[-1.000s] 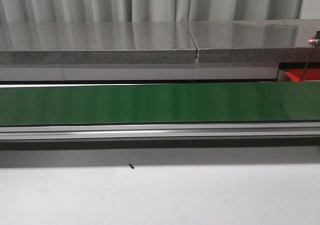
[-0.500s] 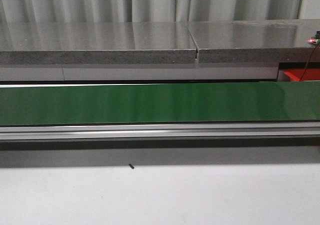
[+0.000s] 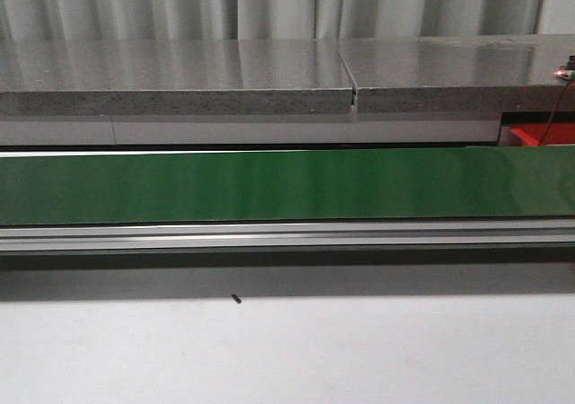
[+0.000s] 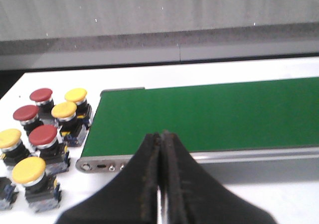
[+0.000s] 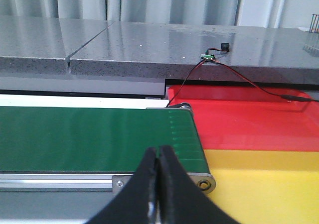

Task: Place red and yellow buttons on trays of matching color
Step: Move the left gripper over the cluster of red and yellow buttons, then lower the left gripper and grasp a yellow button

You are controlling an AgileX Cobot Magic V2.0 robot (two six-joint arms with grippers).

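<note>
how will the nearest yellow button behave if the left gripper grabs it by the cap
The yellow button probably slips at the cap: its dome looks smooth and glossy. It seems top-heavy, a wide cap over a narrower block body, so a sideways nudge may tip it. Likely rigid.

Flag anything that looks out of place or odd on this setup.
Only a tiny dark speck lying loose on the white table in front of the green belt; too small to identify. The buttons stand upright beside the belt's end.
</note>
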